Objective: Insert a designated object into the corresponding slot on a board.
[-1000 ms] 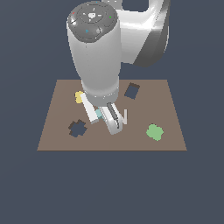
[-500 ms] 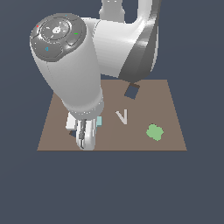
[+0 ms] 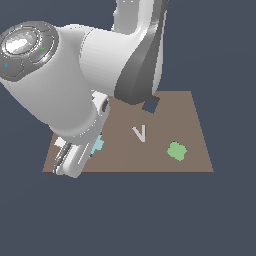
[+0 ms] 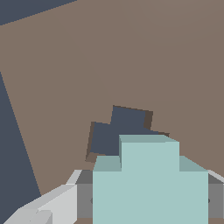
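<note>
My gripper (image 3: 84,153) is shut on the designated object (image 4: 148,179), a pale teal flat notched piece; a bit of it peeks out beside the hand in the exterior view (image 3: 98,145). In the wrist view the piece hangs just above the slot (image 4: 121,130), a dark jagged cut-out in the brown board (image 4: 166,61), and covers the slot's near part. Grey finger (image 4: 52,204) parts show on both sides of the piece. In the exterior view the slot is hidden behind my arm, over the board's (image 3: 165,125) left part.
The green lobed piece (image 3: 176,151) lies on the board at the exterior view's right. The dark square cut-out (image 3: 150,105) is at the back, partly behind the arm. A pale V mark (image 3: 140,133) is on the board's middle. The yellow piece is hidden.
The arm has swung from the board's middle toward the exterior view's left and front, carrying the teal piece, and now covers the slot and the yellow piece.
</note>
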### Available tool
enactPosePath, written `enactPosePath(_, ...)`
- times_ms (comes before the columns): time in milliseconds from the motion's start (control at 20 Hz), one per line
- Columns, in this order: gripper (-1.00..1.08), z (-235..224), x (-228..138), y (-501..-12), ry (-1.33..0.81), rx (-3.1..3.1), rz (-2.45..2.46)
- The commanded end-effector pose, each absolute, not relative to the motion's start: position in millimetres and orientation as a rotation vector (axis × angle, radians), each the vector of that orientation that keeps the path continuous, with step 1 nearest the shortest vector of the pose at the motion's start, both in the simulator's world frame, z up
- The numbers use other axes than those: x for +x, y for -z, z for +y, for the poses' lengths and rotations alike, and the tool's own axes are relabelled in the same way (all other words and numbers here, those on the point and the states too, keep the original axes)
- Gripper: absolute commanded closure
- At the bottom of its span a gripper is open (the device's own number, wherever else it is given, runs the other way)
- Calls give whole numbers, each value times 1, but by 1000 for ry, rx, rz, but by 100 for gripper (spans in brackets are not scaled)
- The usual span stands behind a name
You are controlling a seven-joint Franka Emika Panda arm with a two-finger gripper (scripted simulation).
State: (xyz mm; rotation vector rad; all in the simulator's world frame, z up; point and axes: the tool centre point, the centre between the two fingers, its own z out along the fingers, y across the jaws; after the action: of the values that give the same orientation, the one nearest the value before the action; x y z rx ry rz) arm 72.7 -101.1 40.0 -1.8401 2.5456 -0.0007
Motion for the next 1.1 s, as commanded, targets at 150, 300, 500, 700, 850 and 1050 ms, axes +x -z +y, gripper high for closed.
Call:
enactPosePath(150,108,-115,75,-41,1,-1701,2640)
enactPosePath(300,108,-119,75,-41,0,-1654,2670)
enactPosePath(500,108,-122,75,-41,0,-1623,2689)
enactPosePath(700,108,-122,75,-41,0,-1630,2685)
enactPosePath(850,108,-121,75,-41,0,-1640,2679)
enactPosePath(1050,108,-121,75,-36,-1,-1638,2681)
